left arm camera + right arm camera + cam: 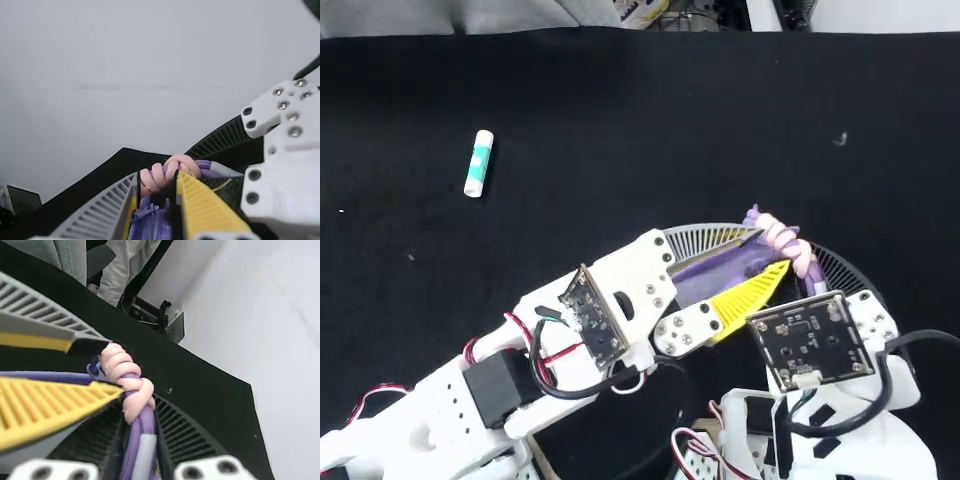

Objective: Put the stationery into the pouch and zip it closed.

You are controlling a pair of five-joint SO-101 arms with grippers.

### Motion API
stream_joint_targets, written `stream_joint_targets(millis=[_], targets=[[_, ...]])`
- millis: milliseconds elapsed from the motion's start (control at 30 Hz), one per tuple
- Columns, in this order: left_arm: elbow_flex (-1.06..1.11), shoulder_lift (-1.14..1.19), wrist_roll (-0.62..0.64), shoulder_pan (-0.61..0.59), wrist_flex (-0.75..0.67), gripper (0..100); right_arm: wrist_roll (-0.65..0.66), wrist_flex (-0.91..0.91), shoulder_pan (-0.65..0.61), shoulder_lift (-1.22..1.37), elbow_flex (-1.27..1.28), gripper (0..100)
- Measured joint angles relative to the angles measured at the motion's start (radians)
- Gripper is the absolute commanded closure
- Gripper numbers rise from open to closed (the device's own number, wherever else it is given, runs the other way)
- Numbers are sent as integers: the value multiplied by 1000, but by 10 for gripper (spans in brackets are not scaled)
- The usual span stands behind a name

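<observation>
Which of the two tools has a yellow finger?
The left tool, part open near the pink cord; the right tool, holding the purple pouch, has black fingers.

purple pouch (715, 272), pink twisted cord (785, 240), white and teal glue stick (478, 163), black table (620, 110)

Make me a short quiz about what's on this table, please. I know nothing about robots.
1. True or false: the white and teal stick is already inside the purple pouch.
2. What colour is the braided pull on the pouch? A) green B) pink C) orange
3. Fill in: the fingers of the left gripper, part open around the pouch, are yellow and ____.

Key: 1 false, it lies on the black table, apart from the pouch. 2 B. 3 grey.
</observation>
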Motion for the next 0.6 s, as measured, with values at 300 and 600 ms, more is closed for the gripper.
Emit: stream_joint_targets(millis=[300,600], targets=[[-91,-11,0,-84,66,870,11,3,0,0,0,988],[-554,-52,187,-652,430,866,11,3,0,0,0,988]])
